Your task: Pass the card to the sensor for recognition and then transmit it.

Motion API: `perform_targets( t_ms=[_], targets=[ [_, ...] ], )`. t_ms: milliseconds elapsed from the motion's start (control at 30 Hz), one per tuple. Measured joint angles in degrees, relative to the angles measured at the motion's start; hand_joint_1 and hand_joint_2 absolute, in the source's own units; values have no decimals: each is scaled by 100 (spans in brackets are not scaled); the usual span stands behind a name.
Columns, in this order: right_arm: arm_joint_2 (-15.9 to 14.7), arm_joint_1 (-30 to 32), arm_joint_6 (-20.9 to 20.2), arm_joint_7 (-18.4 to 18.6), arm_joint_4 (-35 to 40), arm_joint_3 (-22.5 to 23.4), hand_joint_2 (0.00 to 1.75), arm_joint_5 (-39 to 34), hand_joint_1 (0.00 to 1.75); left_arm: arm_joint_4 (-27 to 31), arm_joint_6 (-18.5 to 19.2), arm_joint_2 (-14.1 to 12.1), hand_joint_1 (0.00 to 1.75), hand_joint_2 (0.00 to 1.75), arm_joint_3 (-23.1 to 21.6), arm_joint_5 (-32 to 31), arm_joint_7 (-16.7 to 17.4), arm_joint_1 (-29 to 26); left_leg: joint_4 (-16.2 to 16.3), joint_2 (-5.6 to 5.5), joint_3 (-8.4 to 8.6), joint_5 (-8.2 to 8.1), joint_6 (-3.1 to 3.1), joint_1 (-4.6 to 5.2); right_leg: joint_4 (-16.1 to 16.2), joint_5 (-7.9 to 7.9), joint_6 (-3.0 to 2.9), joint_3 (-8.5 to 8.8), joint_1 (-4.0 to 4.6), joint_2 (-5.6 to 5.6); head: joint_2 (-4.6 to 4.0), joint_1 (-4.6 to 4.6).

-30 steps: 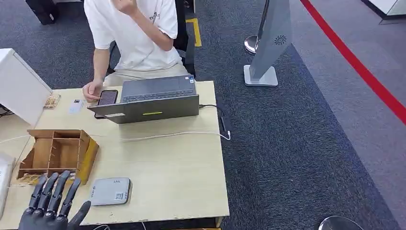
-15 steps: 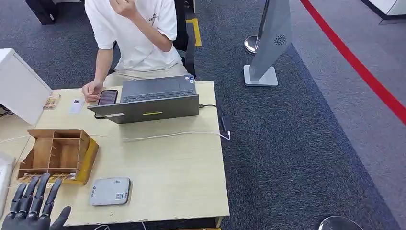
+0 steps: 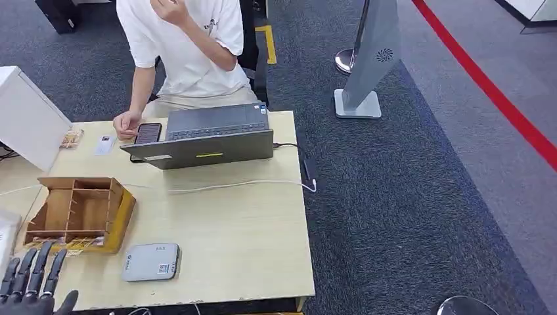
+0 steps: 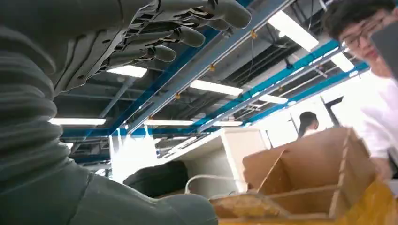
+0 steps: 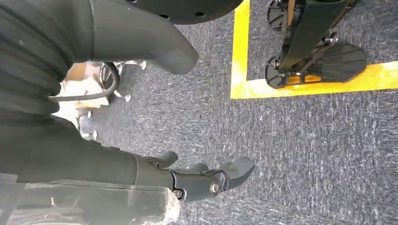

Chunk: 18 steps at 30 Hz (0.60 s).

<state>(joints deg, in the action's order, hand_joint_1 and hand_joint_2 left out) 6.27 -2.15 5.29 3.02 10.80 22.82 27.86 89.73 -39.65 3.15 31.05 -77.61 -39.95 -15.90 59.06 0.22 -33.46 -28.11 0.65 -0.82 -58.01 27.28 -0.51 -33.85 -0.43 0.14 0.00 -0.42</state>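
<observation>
Cards seem to be what lies at the near edge of the wooden organizer (image 3: 82, 211), a thin patterned stack (image 3: 73, 245) we cannot make out clearly. Nearest to us, our left hand (image 3: 29, 282) has slid back toward the table's (image 3: 243, 243) near left corner over the last second, away from the grey sensor pad (image 3: 152, 261); its fingers are spread and empty, palm down in the wrist view. We judge the pick-up not yet begun, so the reach must start over toward the stack. Our right hand (image 5: 206, 180) hangs over the carpet, fingers loosely apart, holding nothing. Farther off sits a laptop (image 3: 207, 138), with a person (image 3: 184, 49) behind it.
</observation>
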Motion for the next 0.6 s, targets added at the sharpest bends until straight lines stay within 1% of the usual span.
perform_targets(
  t_ms=[133, 233, 400, 600],
  targets=[
    [-24, 6, -9, 0, 0, 0, 175, 105, 0, -518, 0, -162, 0, 175, 348, 0, 0, 275, 0, -1, 2, 1, 1, -1, -2, 0, -1, 0, 1, -1, 0, 0],
    [-33, 8, -26, -4, 2, 0, 175, 121, 0, -810, 0, -269, 0, 175, 527, 0, 0, 425, 0, 1, 1, 1, 1, -3, -2, 0, -1, 0, 3, 0, 0, 0],
    [-46, 7, -77, -7, 2, 0, 175, 197, 0, -1140, 0, -365, 0, 175, 695, 15, 0, 641, 0, -1, 0, 1, 1, -2, -2, 0, -1, 0, 3, -1, 0, 0],
    [-61, 6, -94, 2, 2, 0, 175, 236, 0, -1365, 0, -446, 0, 175, 757, 0, 0, 807, 0, -1, 0, 1, 0, -1, -1, 0, -1, 0, 2, -2, 0, 0]
  ],
)
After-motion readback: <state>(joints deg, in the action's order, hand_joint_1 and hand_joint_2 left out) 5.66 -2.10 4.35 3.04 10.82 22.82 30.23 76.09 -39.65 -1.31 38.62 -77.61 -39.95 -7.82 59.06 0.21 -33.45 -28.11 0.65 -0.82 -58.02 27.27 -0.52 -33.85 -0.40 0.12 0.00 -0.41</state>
